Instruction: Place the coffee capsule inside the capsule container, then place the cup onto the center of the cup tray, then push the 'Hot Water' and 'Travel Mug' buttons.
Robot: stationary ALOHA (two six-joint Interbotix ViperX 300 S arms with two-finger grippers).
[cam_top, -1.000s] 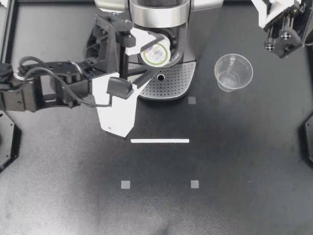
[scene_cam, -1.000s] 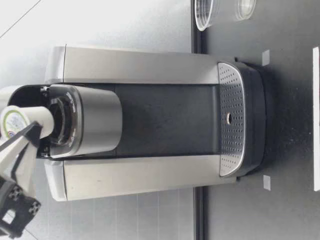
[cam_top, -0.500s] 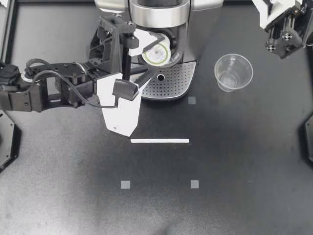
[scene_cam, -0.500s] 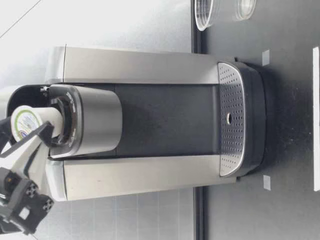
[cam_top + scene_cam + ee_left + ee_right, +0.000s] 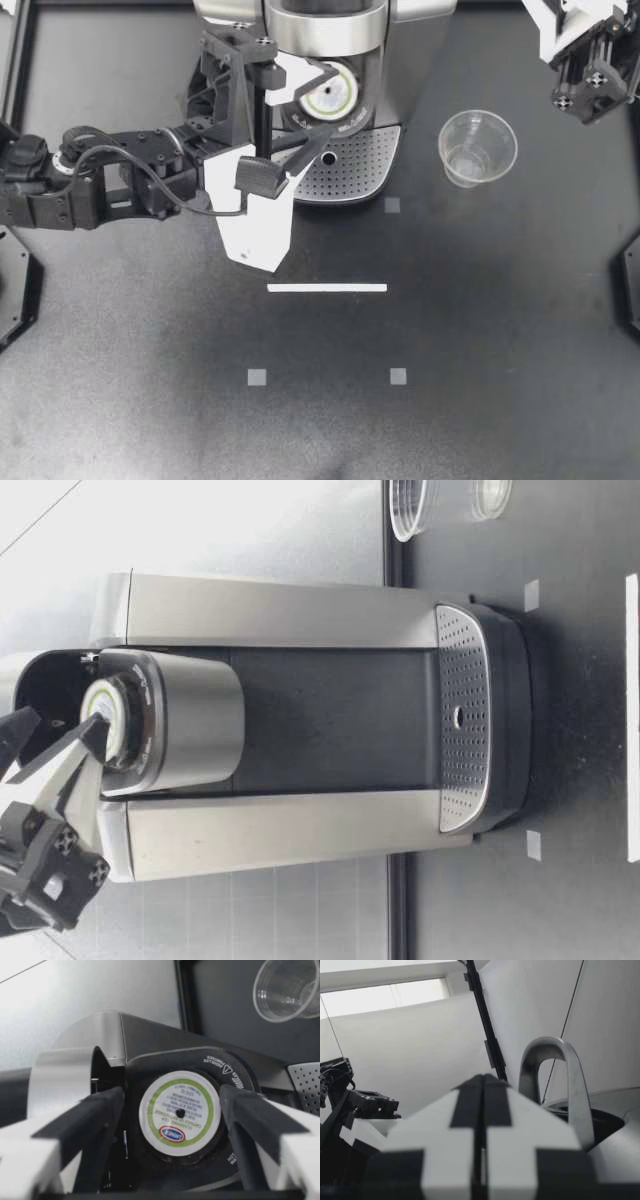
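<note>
The coffee capsule (image 5: 331, 101), white with a green ring on its lid, sits down in the capsule container (image 5: 345, 125) of the coffee machine. My left gripper (image 5: 330, 104) straddles it, open, with both fingers clear of it. In the left wrist view the capsule (image 5: 179, 1108) lies between the spread fingers (image 5: 95, 1120), touching neither. The low view shows the capsule (image 5: 105, 715) seated in the holder under the left gripper (image 5: 55, 738). The clear plastic cup (image 5: 477, 147) stands upright on the table to the right of the perforated cup tray (image 5: 352, 165). My right gripper (image 5: 585, 85) hangs shut at the far right back.
The machine's raised lid handle (image 5: 552, 1085) rises ahead of the right gripper (image 5: 482, 1110). A white tape line (image 5: 327, 288) and small grey squares (image 5: 257, 377) mark the dark table in front of the machine.
The capsule has dropped from above the holder into the container. My left gripper has spread its fingers and let it go. The right arm has barely moved.
</note>
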